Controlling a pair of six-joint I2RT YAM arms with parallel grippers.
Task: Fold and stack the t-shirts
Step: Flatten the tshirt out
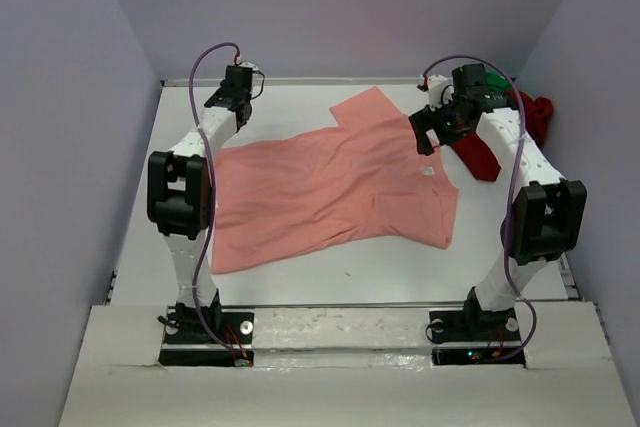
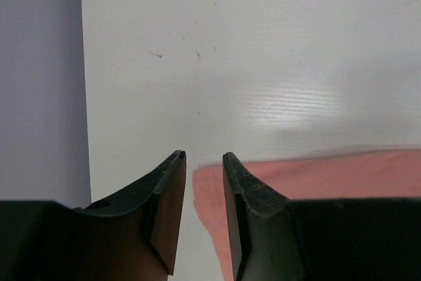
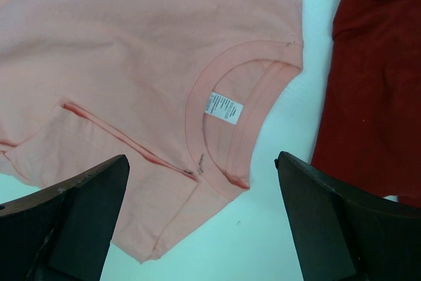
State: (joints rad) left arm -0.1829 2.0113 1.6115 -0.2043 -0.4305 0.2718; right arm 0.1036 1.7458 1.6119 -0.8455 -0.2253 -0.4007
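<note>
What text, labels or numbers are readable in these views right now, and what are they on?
White neck label inside the collar of the salmon-pink t-shirt: printed lines, too small to read.
Small dark print lower on that collar: too blurred to read.
No other text shows.

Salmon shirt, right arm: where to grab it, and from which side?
Grip the ribbed collar of the salmon-pink t-shirt, coming straight down from above. The shirt lies flat on the table, so probably only a thicker edge pinches well, and the collar sits directly below the open right gripper.
</note>
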